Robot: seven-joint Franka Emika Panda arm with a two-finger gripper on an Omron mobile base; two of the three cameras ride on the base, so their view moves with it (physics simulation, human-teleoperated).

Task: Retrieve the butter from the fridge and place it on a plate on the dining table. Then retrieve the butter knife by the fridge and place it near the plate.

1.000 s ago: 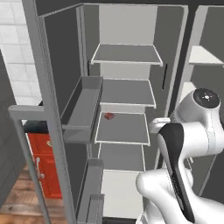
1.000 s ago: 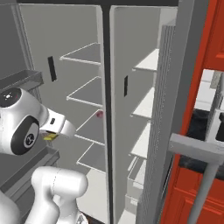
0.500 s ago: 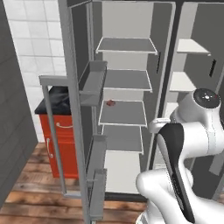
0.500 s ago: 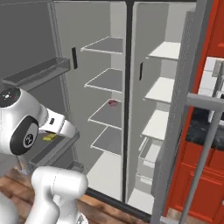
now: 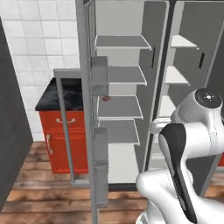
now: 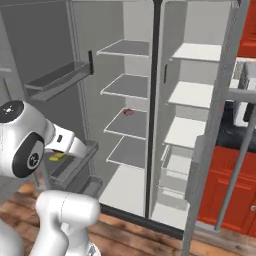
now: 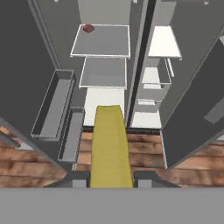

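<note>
**Base pulled back from the open fridge, butter clamped in the gripper**

Since a second ago the whole picture has widened in both base views: the camera has drawn away from the fridge point(image 5: 131, 87), so the wooden plank floor point(image 5: 48, 192) and a red cabinet point(image 5: 65, 140) with a black veined marble top now show left of it. The arm's pose against the base looks unchanged.

The fridge stands with both doors swung wide. Its walls are flat matte grey, its shelves thin rectangular slabs with paler edges, stacked in two columns split by a dark vertical divider. The left door point(image 5: 94, 131) is seen edge-on in the left base view, with boxy grey bins and a long bar handle point(image 5: 63, 127). A small reddish-brown lump point(image 6: 128, 112) sits on a middle shelf of the left column, toward the back.

In the hand view the butter point(image 7: 110, 146) is a long, smooth, pale-yellow block with a blunt far end, running straight up from between the gripper point(image 7: 109, 180) tips. The two dark fingertips point(image 7: 78, 180) press against its sides, so the jaws are clenched on it. In the right base view a sliver of the same yellow point(image 6: 57, 156) peeks from beneath the white wrist, in front of the lower door bins point(image 6: 75, 165). The butter is outside the fridge, above the floor boards before the open compartment.
</note>
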